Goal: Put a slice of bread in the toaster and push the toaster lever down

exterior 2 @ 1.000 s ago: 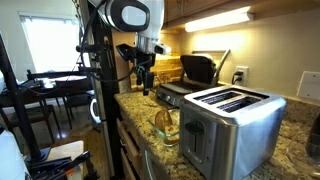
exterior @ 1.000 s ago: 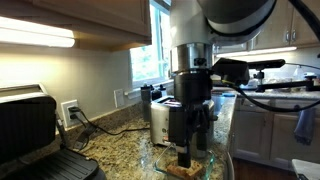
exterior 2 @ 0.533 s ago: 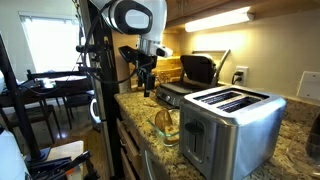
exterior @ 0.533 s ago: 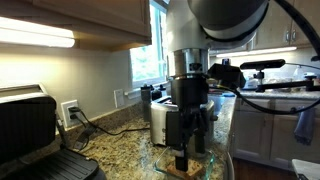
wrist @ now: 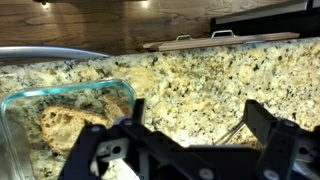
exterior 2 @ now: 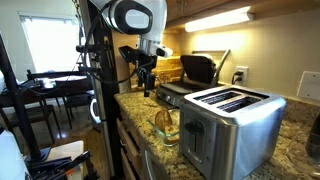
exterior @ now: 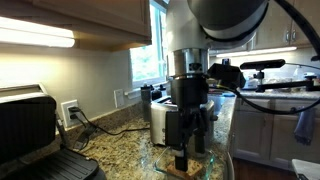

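A: What is the biggest thing here?

B: The speckled stone surface [wrist: 200,80]. All the other things stand on it, and I will place them from the toaster [exterior 2: 235,125].

A: And after the surface?

B: The robot arm [exterior: 190,60]. In an exterior view it stands in front of the toaster [exterior: 158,122] and hides part of it. Then there is the black grill press [exterior 2: 197,68], open, well apart from the toaster, against the wall.

A: How is the toaster itself?

B: It is a steel box with two slots on top, and both slots look empty. It stands upright on the surface.

A: What is near it?

B: A glass dish [exterior 2: 165,123], just beside the narrow end of the toaster. In the wrist view the rim of the dish [wrist: 70,90] is at the side of the fingers [wrist: 135,110].

A: Where is the end effector?

B: The end effector [exterior: 188,150] points down, well above the surface, on the side of the dish away from the toaster. Its jaws are spread wide and hold nothing. The wrist view shows only bare surface between them [wrist: 195,135].

A: And the slice of bread?

B: The slice of bread [wrist: 70,125] lies inside the glass dish, near the toaster but not in it. In an exterior view I see it as a tan patch [exterior: 183,170] under the fingertips. The fingers do not touch it.
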Robot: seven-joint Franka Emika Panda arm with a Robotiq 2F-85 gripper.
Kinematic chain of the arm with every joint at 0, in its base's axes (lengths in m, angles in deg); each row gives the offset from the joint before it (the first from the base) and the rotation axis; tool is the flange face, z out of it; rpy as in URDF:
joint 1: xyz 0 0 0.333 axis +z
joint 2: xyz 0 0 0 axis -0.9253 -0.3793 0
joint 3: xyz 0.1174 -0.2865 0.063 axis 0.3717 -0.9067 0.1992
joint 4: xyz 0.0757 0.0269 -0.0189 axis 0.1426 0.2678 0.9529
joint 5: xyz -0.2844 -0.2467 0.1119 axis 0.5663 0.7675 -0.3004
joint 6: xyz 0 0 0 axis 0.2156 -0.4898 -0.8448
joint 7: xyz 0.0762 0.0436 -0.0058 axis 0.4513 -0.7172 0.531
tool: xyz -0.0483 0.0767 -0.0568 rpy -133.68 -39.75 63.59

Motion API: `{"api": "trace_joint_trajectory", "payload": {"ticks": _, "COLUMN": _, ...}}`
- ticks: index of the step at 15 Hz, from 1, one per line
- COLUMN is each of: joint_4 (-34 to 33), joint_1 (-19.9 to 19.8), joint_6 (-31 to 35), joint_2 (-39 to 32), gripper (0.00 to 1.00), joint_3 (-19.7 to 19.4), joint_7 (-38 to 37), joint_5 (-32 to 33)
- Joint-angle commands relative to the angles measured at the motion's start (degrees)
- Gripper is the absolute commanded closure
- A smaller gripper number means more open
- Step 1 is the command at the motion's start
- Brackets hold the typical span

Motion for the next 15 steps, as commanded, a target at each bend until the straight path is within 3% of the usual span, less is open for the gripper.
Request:
{"api": "trace_joint_trajectory", "payload": {"ticks": 1, "joint_4": -1.1, "joint_1": 0.1, "joint_6": -0.2, "joint_2": -1.6, "gripper": 0.00, "joint_3": -0.4, "joint_7": -0.2, "joint_5": 0.7}}
{"api": "trace_joint_trajectory", "payload": {"ticks": 15, "joint_4": -9.3, "joint_1": -0.8, "joint_6": -0.7, "joint_2": -11.5, "gripper": 0.00, "joint_3": -1.8, "joint_7": 3.6, "joint_5": 6.6}}
